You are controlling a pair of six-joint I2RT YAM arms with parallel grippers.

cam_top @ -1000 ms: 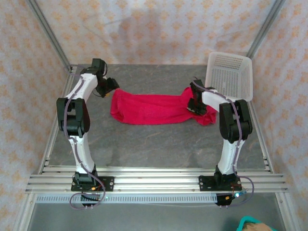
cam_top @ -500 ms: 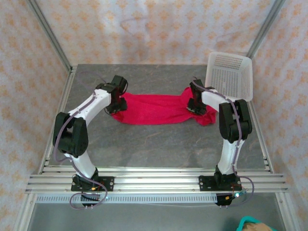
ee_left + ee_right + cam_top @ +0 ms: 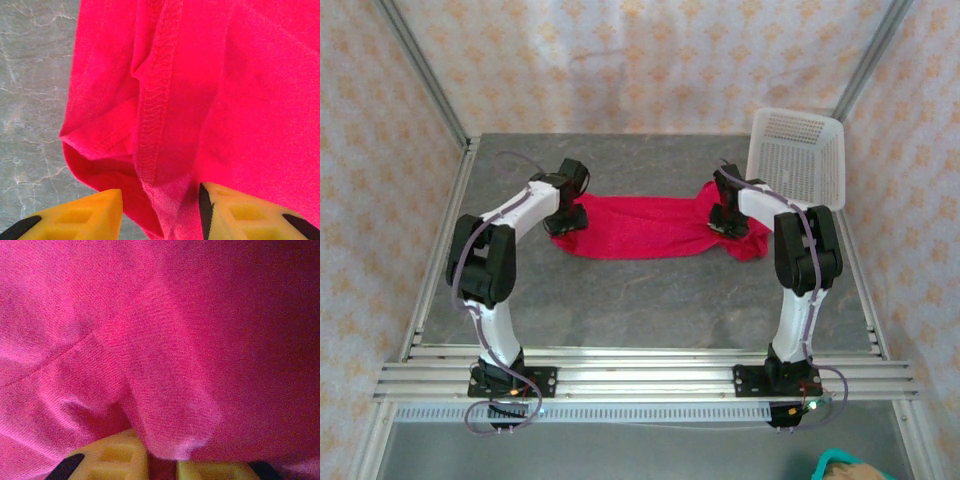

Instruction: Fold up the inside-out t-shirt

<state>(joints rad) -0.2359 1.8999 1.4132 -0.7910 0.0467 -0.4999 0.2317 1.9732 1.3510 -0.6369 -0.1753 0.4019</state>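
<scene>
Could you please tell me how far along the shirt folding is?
Done: the shirt lies as a long band, seemingly folded once. In hand: the right end effector pinches one end; the left end effector straddles the other end, jaws apart. Left: closing that grip and folding the band across.

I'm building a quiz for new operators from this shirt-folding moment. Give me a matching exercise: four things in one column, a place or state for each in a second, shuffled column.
1. t-shirt
2. basket
3. left gripper
4. right gripper

A. white, in the far right corner
B. jaws apart, astride the shirt's left end
C. laid out in a long red band
D. pinched shut on the shirt's right end

Pairs: 1-C, 2-A, 3-B, 4-D.
</scene>
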